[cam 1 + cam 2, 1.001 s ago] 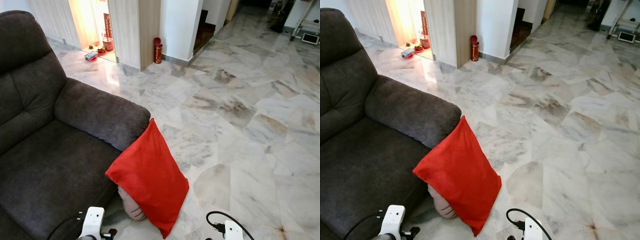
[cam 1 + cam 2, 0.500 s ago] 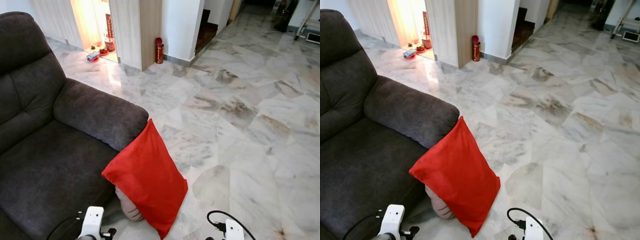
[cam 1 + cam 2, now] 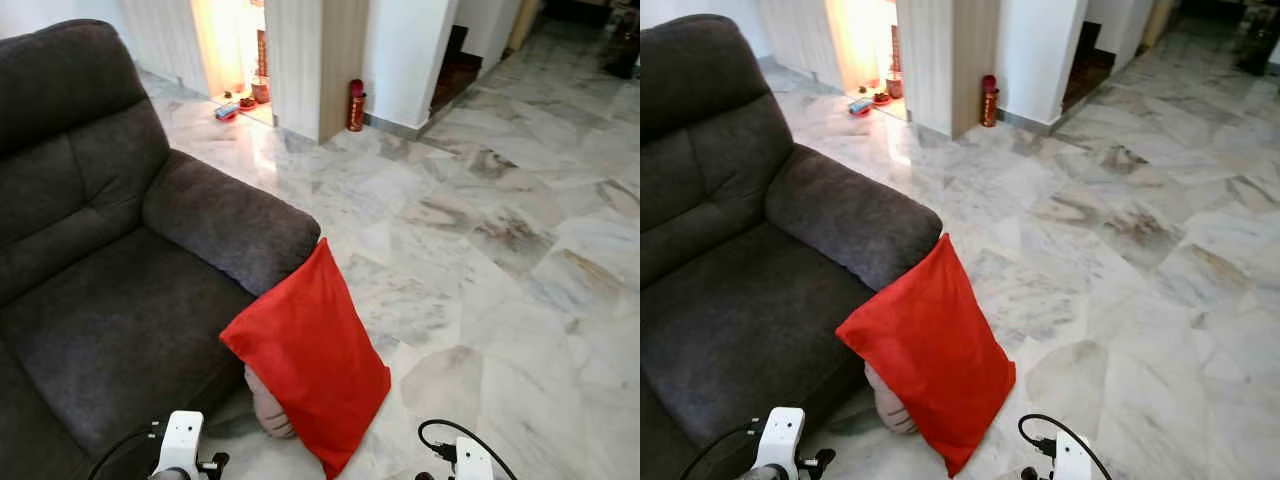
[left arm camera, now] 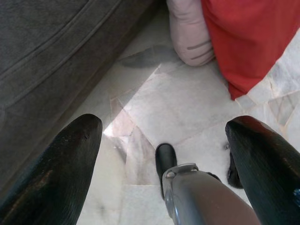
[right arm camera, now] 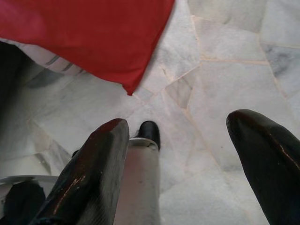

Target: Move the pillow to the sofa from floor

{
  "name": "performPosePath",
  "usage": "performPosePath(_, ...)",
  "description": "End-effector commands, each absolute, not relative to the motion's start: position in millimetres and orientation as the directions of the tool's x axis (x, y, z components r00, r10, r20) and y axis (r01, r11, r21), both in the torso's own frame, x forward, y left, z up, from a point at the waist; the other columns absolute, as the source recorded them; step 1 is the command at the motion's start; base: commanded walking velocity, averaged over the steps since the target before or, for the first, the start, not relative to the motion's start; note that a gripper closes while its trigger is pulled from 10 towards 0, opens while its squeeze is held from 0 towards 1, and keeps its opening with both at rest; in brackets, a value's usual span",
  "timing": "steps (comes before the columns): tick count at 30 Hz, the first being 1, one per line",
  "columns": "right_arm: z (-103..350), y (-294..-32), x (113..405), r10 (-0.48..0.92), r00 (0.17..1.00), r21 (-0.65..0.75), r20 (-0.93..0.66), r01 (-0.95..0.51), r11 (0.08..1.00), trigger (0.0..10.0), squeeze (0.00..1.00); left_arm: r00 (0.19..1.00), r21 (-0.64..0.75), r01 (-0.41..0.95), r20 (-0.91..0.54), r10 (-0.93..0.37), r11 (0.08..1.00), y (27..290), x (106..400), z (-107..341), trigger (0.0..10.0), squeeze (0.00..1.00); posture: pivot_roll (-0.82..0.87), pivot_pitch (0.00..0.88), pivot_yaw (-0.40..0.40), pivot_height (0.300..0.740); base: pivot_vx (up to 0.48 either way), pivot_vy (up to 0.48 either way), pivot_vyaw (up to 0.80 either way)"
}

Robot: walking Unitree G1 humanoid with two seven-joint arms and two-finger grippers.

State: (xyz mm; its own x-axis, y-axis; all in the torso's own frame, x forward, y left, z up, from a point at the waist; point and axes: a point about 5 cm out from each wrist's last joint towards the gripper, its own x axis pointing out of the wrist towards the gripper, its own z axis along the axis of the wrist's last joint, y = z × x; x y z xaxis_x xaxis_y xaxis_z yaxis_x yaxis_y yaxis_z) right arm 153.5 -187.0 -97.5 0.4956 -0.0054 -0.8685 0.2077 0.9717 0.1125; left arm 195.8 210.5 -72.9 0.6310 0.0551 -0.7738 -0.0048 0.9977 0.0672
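Both arms hang low in front of the robot, with just their white wrist housings and black cables showing at the bottom edge of the head views. The left end effector points down at the marble floor just beside the front of the sofa, its two black fingers spread wide apart with nothing between them. The right end effector also points down at the floor, its fingers likewise set wide apart and empty, with the lower corner of the red pillow a little ahead of it. The red pillow stands tilted on the floor on one corner, its upper corner leaning against the sofa's armrest and its side against the front of the seat. Tucked behind and partly under it, between it and the sofa base, is a second, pale pillow with thin dark stripes, mostly hidden. Further off, a red cylinder stands on the floor at the foot of a wood-panelled wall corner, and small items lie in a brightly lit doorway. No brand marks or readable writing can be made out on anything.
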Motion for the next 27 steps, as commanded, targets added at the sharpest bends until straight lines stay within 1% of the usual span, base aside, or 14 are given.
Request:
performPosePath(1, -97, -188, 153, -0.01, 0.497, 0.11, -0.868, 0.212, 0.971, 10.0, 0.0, 0.646, 0.067, -0.019, -0.76, 0.064, 0.998, 212, 199, -71, 10.0, 0.0, -0.03, 0.0, -0.042, 0.74, 0.0, 0.0, 0.0)
performPosePath(8, -97, -188, 154, -0.01, 0.497, 0.108, -0.868, 0.208, 0.972, 10.0, 0.0, 0.666, 0.075, -0.036, -0.741, 0.079, 0.997, 215, 203, -67, 10.0, 0.0, -0.03, 0.0, -0.044, 0.74, 0.0, 0.0, 0.0)
performPosePath(19, -97, -189, 154, -0.008, 0.496, 0.105, -0.868, 0.199, 0.974, 10.0, 0.0, 0.684, 0.075, -0.043, -0.725, 0.084, 0.996, 214, 209, -64, 10.0, 0.0, -0.03, 0.0, -0.047, 0.74, 0.256, 0.0, 0.0)
performPosePath(27, -97, -189, 154, -0.008, 0.496, 0.103, -0.868, 0.195, 0.975, 10.0, 0.0, 0.689, 0.07, -0.04, -0.721, 0.078, 0.997, 211, 210, -64, 10.0, 0.0, -0.03, 0.0, -0.049, 0.74, 0.314, 0.0, 0.0)
